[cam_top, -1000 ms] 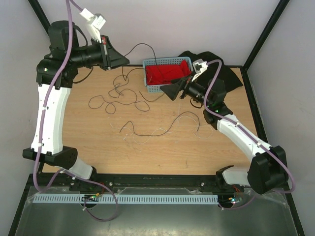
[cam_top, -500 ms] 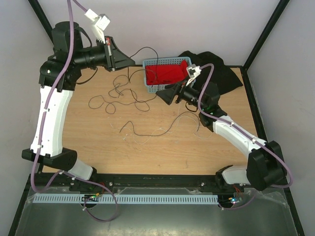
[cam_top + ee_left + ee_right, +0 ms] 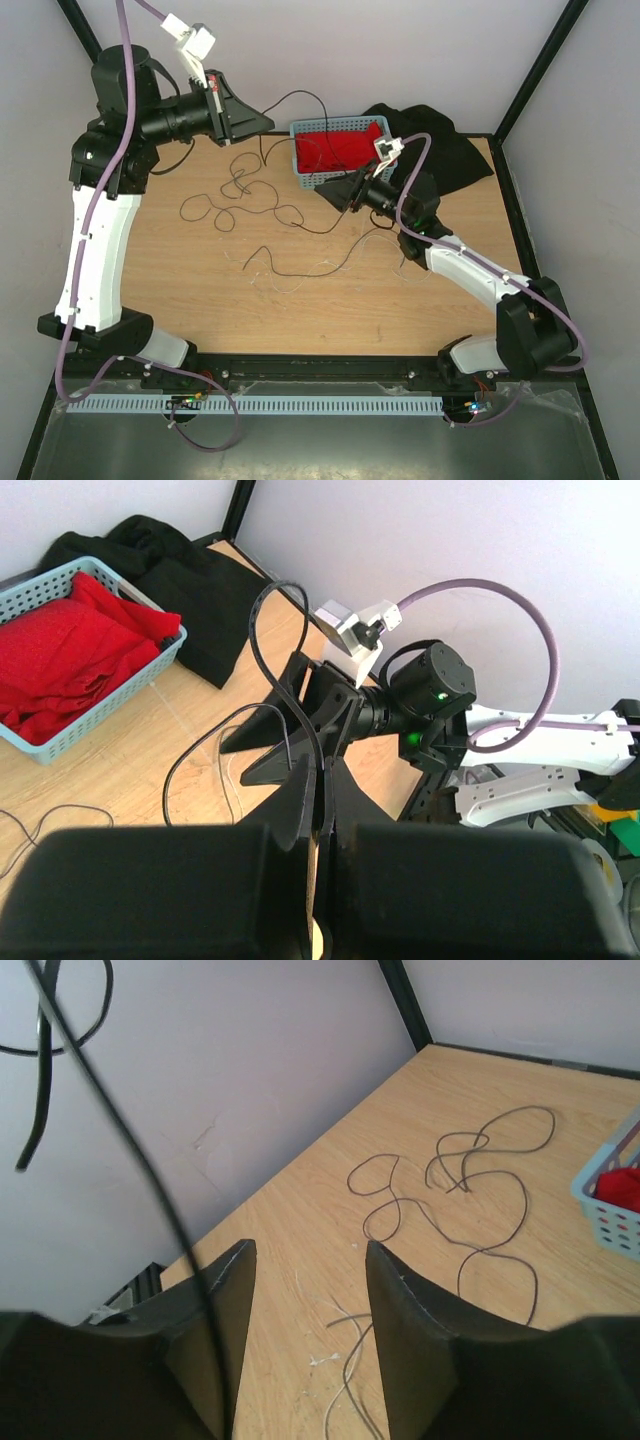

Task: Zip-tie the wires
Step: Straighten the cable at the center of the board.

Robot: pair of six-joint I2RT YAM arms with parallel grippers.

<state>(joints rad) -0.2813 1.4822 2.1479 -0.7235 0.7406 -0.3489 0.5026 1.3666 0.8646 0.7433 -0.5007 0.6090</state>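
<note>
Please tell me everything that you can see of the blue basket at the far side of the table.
The blue basket is light blue and rectangular, seemingly plastic, with perforated walls and an open top. It stands upright on the wooden table near the far edge. A crumpled red cloth fills it. A black cloth lies beside its right side. In the top view the right gripper hides its near right corner; contact cannot be judged.

You see the wires (image 3: 250,195) on the table (image 3: 200,300), left of the basket (image 3: 340,123); one cloth (image 3: 340,150) lies inside it, a second cloth (image 3: 455,150) to its right.
</note>
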